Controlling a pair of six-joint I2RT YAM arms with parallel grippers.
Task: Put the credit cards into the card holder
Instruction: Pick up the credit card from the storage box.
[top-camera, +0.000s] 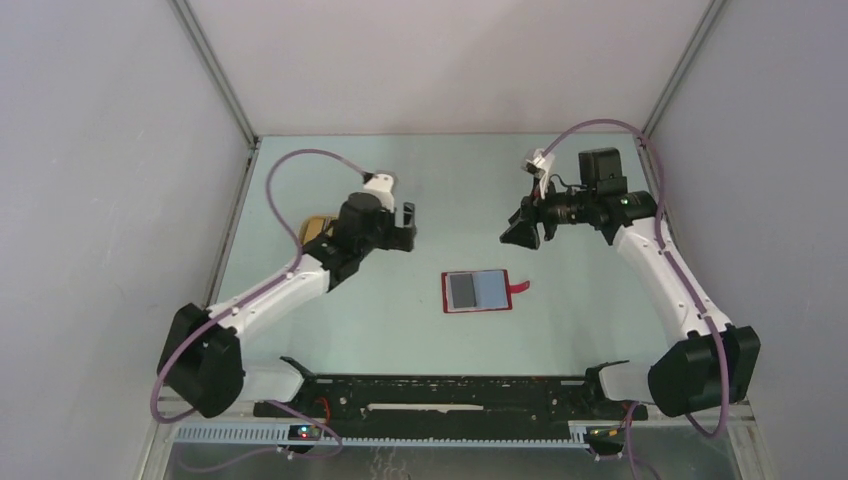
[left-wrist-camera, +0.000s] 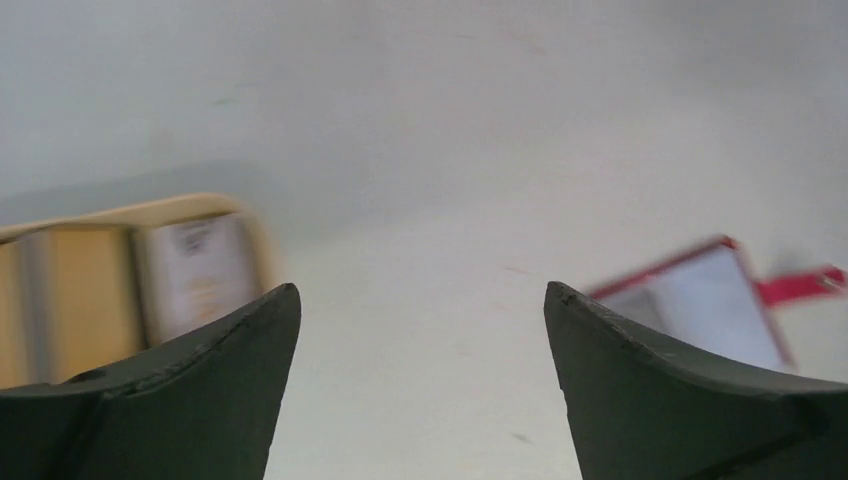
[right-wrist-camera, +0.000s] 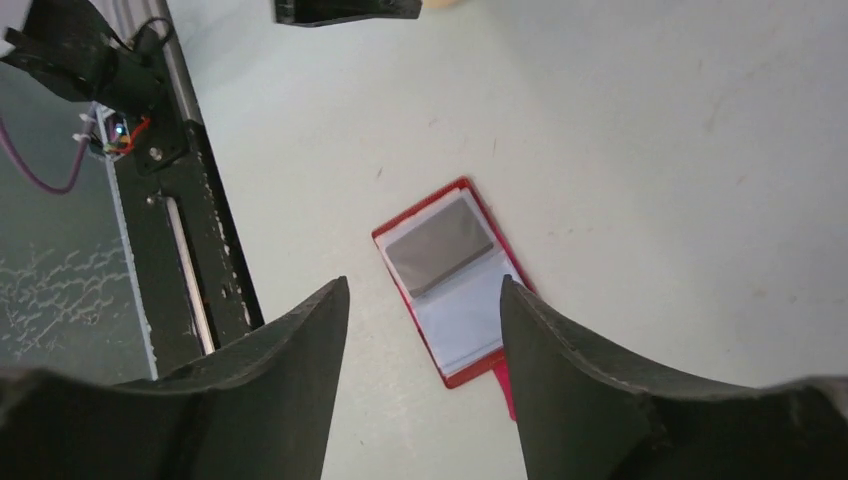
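Note:
The card holder (top-camera: 477, 291) lies open and flat on the table's middle, red-edged, grey and pale blue inside, its red tab (top-camera: 518, 289) pointing right. The right wrist view shows the card holder (right-wrist-camera: 440, 250) below and just beyond my right gripper (right-wrist-camera: 423, 283), which is open and empty. My left gripper (top-camera: 405, 225) hovers up and left of the holder, open and empty (left-wrist-camera: 420, 290). Blurred in the left wrist view, the credit cards lie in a tan tray (left-wrist-camera: 150, 207): a golden-brown card (left-wrist-camera: 85, 300) and a whitish card (left-wrist-camera: 195, 270). The card holder (left-wrist-camera: 700, 300) shows at right.
The tan tray (top-camera: 316, 225) sits at the table's left, mostly hidden under my left arm. A black rail (top-camera: 450, 395) runs along the near edge between the arm bases. White walls close in the left, right and back sides.

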